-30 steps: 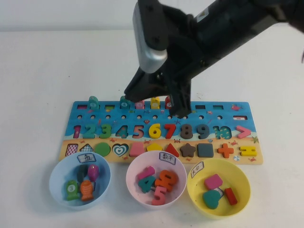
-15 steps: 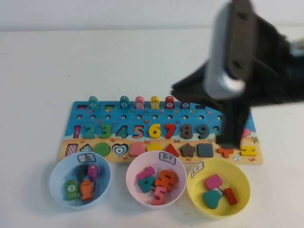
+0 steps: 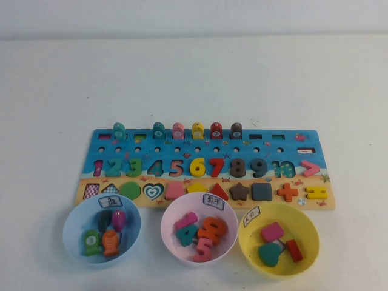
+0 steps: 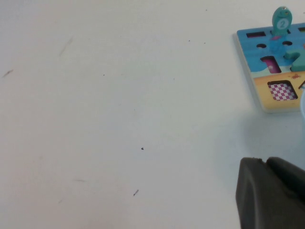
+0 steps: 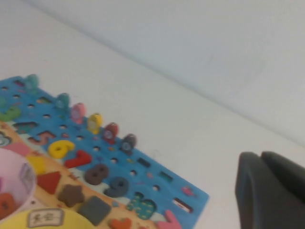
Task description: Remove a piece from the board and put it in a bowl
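Left hand [image 4: 271, 193] and right hand [image 5: 271, 191]: closed and empty; both clear of the long blue wooden board [image 3: 206, 167], touching nothing visible.

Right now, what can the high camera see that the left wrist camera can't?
Only the high view shows the three bowls: the light-blue bowl with fish in it, the pink bowl and the yellow bowl, plus the whole row of numbers. No arm shows there. Only the left wrist view shows the left gripper, over bare table beside the board's end. The right gripper shows only in its own wrist view. Both share the board and its end fish.
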### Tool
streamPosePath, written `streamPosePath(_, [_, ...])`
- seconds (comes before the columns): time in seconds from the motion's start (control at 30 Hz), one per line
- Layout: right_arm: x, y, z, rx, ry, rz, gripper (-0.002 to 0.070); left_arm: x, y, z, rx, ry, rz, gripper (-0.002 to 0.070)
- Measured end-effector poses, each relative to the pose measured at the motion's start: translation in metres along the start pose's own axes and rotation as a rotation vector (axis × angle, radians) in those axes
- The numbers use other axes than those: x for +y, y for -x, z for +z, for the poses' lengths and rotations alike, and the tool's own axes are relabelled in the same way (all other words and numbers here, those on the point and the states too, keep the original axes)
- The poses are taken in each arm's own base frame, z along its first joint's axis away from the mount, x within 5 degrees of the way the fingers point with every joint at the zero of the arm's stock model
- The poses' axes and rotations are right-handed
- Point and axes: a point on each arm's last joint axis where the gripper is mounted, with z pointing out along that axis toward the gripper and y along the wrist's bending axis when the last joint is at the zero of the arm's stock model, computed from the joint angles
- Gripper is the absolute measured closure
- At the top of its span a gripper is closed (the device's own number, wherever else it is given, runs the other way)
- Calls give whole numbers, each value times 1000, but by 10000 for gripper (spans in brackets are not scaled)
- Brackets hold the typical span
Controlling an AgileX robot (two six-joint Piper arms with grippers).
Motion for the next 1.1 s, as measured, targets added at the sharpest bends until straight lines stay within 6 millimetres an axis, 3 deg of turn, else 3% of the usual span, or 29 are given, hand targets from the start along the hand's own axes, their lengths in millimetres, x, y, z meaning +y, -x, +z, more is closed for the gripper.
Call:
streamPosePath(0.2, [-5,-27,-41,-75,-245,17,693,0,0,0,0,0,0,680])
streamPosePath(0.4, [5,-51,-62,-145,-378,6,693,0,0,0,0,0,0,680])
streamPosePath(0.57, [11,-78,-60,-142,-386,94,693,0,0,0,0,0,0,679])
streamPosePath(0.8, [15,-120,-54,94,-408,358,693,0,0,0,0,0,0,679])
streamPosePath(1.1, [17,-137,-55,176,-449,462,693,0,0,0,1,0,0,680])
